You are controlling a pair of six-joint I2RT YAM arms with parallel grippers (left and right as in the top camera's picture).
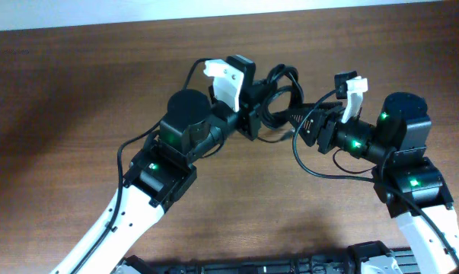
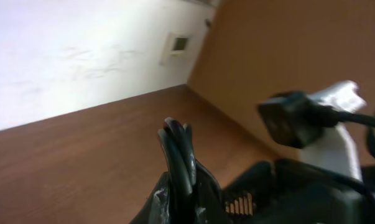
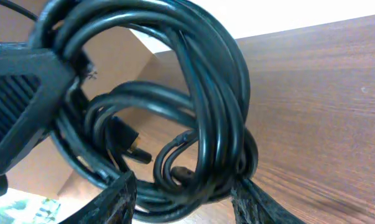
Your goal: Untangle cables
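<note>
Fingers [image 2: 207, 198] of the left gripper [image 2: 182, 191] are clamped tight on several strands of the cables [image 2: 178, 149]. Those of the right gripper [image 3: 184, 200] stand apart on either side of the coil; whether they press it I cannot tell. The cables hang between both grippers, above the table [image 1: 77, 91], near the middle of its far edge.

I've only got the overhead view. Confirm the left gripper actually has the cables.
Observer: Yes. The left wrist view shows the left gripper shut on several strands of the cables.
Operator: Now report the right gripper.
Observer: Its wrist view shows its fingers either side of the looped cables; whether they clamp, I can't tell.
Operator: Find me a plug.
Observer: A small plug sits inside the loops, in the right wrist view.
</note>
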